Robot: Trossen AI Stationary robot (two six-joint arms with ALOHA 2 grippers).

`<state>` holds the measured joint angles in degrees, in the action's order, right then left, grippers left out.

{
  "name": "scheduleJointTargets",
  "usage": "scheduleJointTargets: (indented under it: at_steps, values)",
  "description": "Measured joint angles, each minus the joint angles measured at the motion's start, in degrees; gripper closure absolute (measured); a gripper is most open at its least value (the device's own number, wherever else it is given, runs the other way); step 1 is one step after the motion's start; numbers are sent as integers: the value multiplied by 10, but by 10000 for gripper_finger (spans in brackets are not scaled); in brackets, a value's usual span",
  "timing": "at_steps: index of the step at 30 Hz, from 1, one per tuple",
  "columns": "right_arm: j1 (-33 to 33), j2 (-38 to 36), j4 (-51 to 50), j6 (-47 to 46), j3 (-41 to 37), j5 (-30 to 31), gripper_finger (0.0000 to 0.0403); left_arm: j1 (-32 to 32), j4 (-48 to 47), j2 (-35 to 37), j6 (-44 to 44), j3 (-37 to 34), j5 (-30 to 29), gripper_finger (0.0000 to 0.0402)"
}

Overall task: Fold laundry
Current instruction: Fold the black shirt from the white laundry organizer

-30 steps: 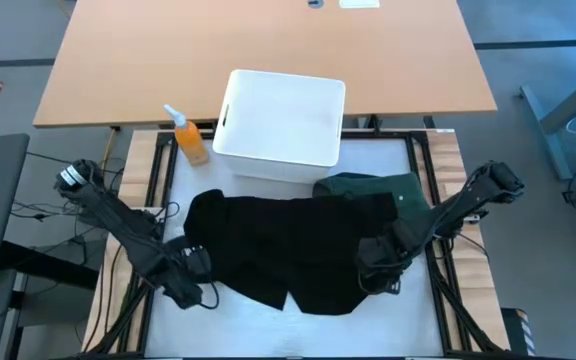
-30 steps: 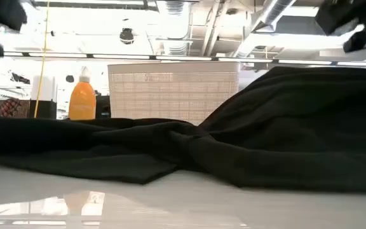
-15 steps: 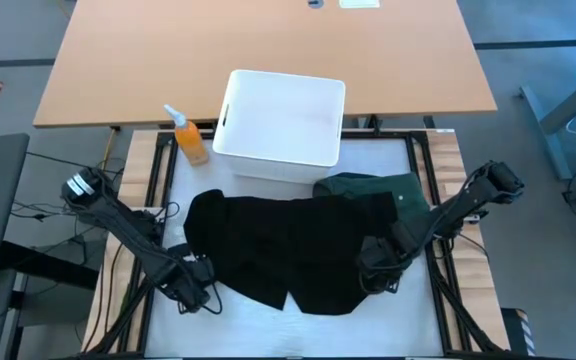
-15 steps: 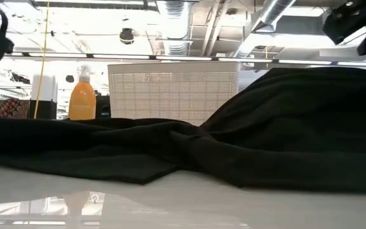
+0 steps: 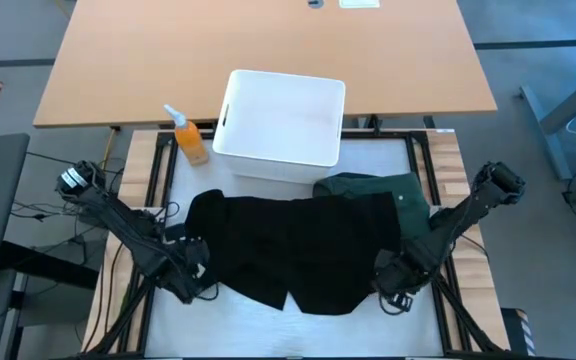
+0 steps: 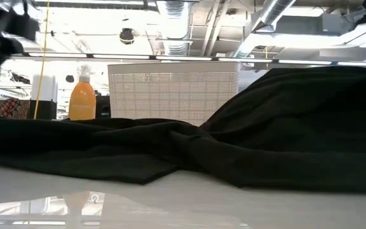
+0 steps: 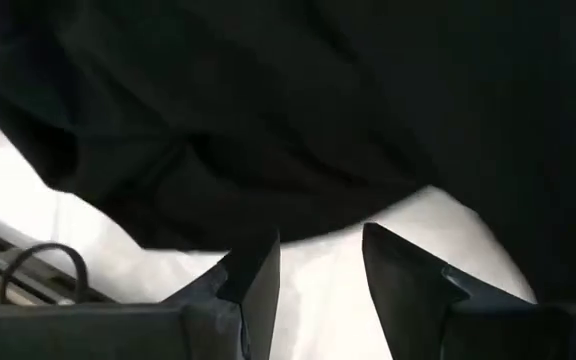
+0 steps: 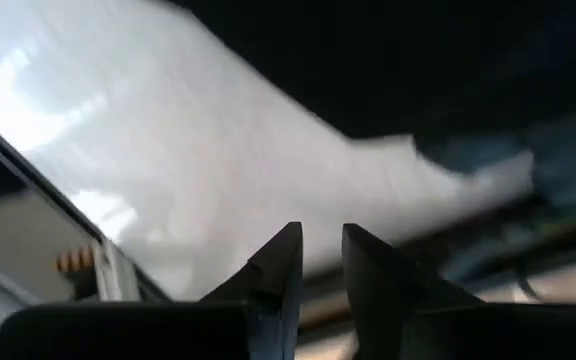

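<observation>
White table (image 5: 268, 325): we see black garment (image 5: 298, 250) spread flat, green garment (image 5: 373, 186) beside it. Left gripper (image 7: 318, 265) parted, empty, near hem; right gripper (image 8: 320, 258) slightly parted, empty.

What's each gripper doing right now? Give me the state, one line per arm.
Left gripper: open, empty, at the near-left edge of the black garment.
Right gripper: slightly open, empty, over the white table off the garment's near-right edge.
</observation>
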<state>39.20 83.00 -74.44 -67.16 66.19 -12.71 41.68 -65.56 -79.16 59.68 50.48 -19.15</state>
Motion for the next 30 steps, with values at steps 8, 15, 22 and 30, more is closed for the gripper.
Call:
scheduleJointTargets:
  at_steps: [8,15,22,30]
  values:
    - [67,0,198,22,2,227,301,-62,186,-7,-25,-120,16,279]
    - [118,8,302,62,-2,444,301,-70,343,-2,39,-180,143,304]
    - [132,90,378,82,-11,488,301,-10,509,-9,111,-170,296,339]
    - [98,250,622,263,3,456,301,83,567,-8,219,-157,366,369]
